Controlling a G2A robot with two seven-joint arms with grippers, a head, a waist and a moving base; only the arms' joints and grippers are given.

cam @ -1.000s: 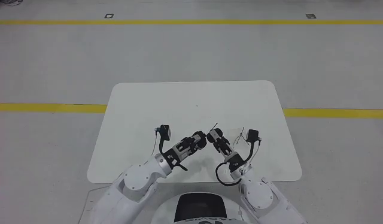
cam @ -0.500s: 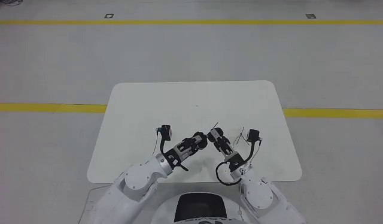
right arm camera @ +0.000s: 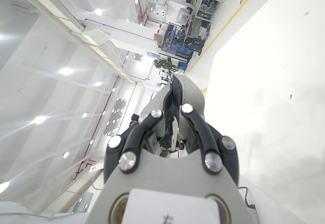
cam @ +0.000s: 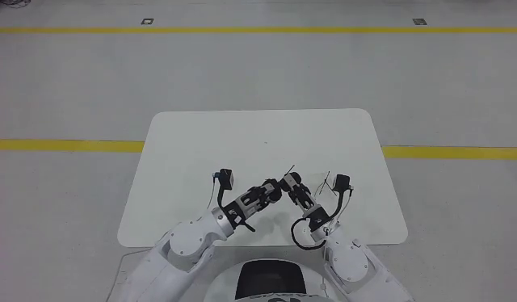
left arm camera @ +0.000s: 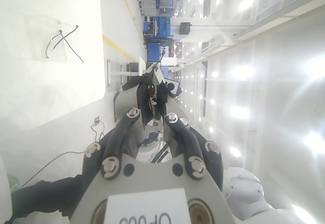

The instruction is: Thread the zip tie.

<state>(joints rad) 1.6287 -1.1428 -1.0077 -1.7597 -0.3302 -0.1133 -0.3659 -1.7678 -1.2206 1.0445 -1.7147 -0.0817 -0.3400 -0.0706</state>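
Your right fingers (right arm camera: 189, 93) are pressed fully together, pad against pad, pinching the zip tie (cam: 288, 172), and a short black length of it stands out past their tips. Your left fingers (left arm camera: 122, 100) are closed to a narrow slit. A thin black strand rises from their tips too, so they appear to grip the same tie at another point, though the exact contact is hard to make out. The two sets of tips meet almost nose to nose above the near part of the table (cam: 242, 132), with the tie between them and clear of the surface.

Over the last second your left arm has crept slightly closer to the right fingers, while the right arm has barely stirred. That reads as fine alignment, not a fresh grasp: the tail looks not yet fed through the head, and you are closing the last gap. Keep both grips firm, since a thin strand like this could flex or twist off line.

Some loose zip ties (left arm camera: 63, 42) lie crossed on the table, well apart from both sets of tips, on the far side of your right fingers.
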